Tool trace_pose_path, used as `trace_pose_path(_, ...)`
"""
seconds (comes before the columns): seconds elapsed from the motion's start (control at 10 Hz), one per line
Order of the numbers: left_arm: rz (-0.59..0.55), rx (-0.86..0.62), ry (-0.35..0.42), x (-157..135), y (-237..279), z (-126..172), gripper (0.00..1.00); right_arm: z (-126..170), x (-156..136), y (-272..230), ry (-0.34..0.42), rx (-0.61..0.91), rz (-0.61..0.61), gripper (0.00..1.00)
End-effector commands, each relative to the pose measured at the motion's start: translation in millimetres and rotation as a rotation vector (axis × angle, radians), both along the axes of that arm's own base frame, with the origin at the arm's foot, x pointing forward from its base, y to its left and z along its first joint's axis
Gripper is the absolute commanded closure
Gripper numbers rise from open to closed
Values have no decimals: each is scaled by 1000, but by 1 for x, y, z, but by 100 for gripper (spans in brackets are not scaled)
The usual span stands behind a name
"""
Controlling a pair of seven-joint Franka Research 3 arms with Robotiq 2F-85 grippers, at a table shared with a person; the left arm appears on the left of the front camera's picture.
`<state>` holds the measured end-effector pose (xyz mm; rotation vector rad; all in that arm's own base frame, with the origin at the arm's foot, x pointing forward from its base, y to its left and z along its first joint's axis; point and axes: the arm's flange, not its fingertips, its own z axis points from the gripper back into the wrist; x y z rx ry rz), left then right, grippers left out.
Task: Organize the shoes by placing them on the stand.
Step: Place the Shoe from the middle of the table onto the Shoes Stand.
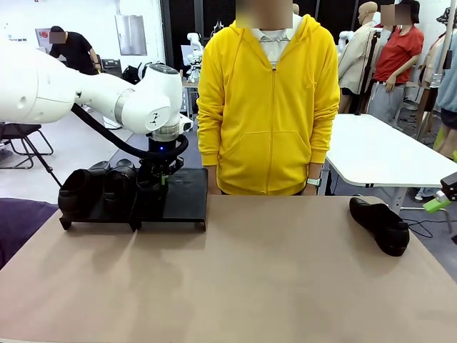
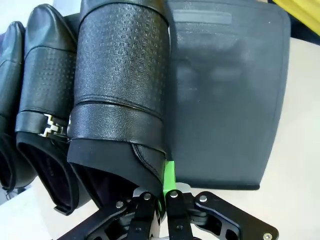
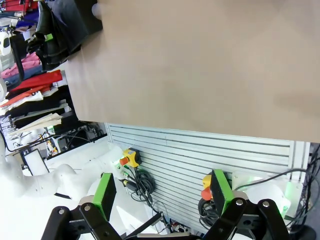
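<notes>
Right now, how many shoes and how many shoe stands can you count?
Black shoes: 4 (3 at the stands, one of them pinched by the left claw; 1 loose on the table)
Black stands: 2
Total: 6

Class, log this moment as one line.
left gripper shut on third shoe at stand | two shoes racked | fourth shoe on table | right gripper open
</notes>
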<state>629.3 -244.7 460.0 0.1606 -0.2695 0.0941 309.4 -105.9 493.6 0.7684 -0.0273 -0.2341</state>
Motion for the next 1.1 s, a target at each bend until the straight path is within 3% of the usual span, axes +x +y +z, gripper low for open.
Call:
trace_pose_path(0.0,20,35,-24,-3,-1,-5,100,1,-1,-3,-9,-3,18,0)
trace_pose_path(0.3,23,37,-5,0,1,-17,100,1,-1,-3,-9,-3,18,0)
trace_pose_path(0.4,23,33,-5,-1,2,-19,69,1,-1,-3,-9,-3,18,0)
trace_pose_path(0.5,27,29,4,0,2,-21,12,1,-1,-3,-9,-3,18,0)
trace_pose_path(0.6,31,31,13,0,2,-23,0,1,-1,-3,-9,-3,18,0)
trace_pose_path(1.0,12,-1,-10,-12,1,-9,0,1,-1,-3,-9,-3,18,0)
